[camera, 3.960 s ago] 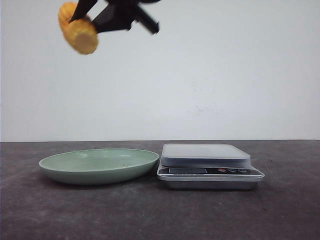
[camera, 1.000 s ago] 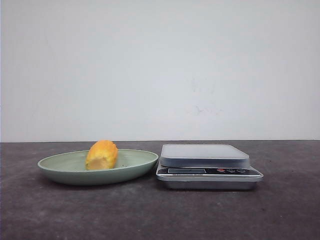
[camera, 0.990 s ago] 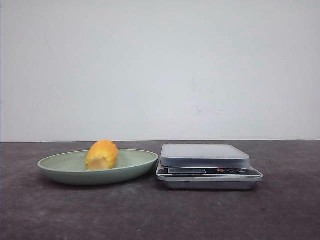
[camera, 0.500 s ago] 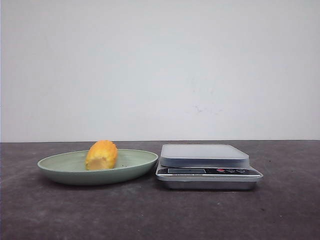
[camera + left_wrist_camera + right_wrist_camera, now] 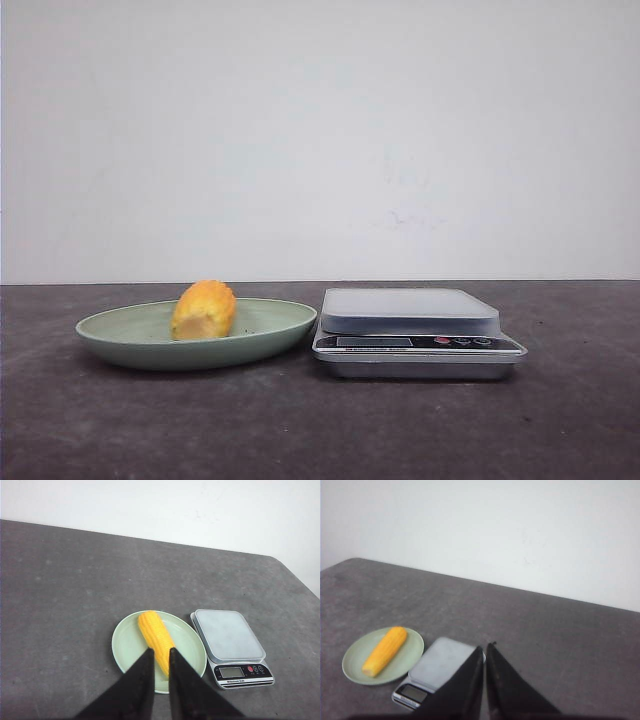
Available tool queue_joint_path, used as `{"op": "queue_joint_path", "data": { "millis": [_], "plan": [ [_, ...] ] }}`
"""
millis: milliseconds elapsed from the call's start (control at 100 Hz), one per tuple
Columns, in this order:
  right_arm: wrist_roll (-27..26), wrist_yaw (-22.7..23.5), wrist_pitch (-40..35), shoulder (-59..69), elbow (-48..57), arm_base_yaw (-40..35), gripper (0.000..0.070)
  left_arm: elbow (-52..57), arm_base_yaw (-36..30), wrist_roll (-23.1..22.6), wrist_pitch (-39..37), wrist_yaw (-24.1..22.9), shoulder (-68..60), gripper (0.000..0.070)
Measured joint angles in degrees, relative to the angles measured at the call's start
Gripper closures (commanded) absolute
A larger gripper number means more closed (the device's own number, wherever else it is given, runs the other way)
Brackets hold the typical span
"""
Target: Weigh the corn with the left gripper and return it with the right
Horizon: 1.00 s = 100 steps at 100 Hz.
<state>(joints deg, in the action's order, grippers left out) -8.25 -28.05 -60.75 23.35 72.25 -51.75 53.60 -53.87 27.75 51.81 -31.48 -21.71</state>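
The corn (image 5: pixel 204 310) is a yellow-orange cob that lies in the green plate (image 5: pixel 100 335), left of the scale (image 5: pixel 410 310). No gripper shows in the front view. In the left wrist view, my left gripper (image 5: pixel 160 651) hangs high above the plate (image 5: pixel 127 645) and the corn (image 5: pixel 156 639); its fingers stand nearly together with a narrow gap and hold nothing. In the right wrist view, my right gripper (image 5: pixel 485 646) is shut and empty, high above the table near the scale (image 5: pixel 440 662), with the corn (image 5: pixel 385 651) on the plate (image 5: pixel 410 655) beyond.
The silver scale (image 5: pixel 227 635) has an empty weighing pan and stands right beside the plate. Dark grey table, white wall behind. The table's far right corner edge shows in the left wrist view.
Earlier a gripper held the corn high at the upper left of the front view. Now the corn lies in the plate and no gripper shows there. Nothing on the table moved in the last second.
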Motion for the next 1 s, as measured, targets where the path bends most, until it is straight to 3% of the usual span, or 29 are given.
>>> {"op": "queue_joint_path", "data": {
  "millis": [790, 1000],
  "plan": [
    [-0.2, -0.2, -1.2, 0.0, 0.0, 0.0, 0.0699, 0.0, 0.3, 0.0, 1.5, 0.0, 0.5, 0.0688],
    [-0.2, -0.2, -1.2, 0.0, 0.0, 0.0, 0.0699, -0.6, 12.3, 0.0, -0.8, 0.0, 0.9, 0.0688]
  ]
}}
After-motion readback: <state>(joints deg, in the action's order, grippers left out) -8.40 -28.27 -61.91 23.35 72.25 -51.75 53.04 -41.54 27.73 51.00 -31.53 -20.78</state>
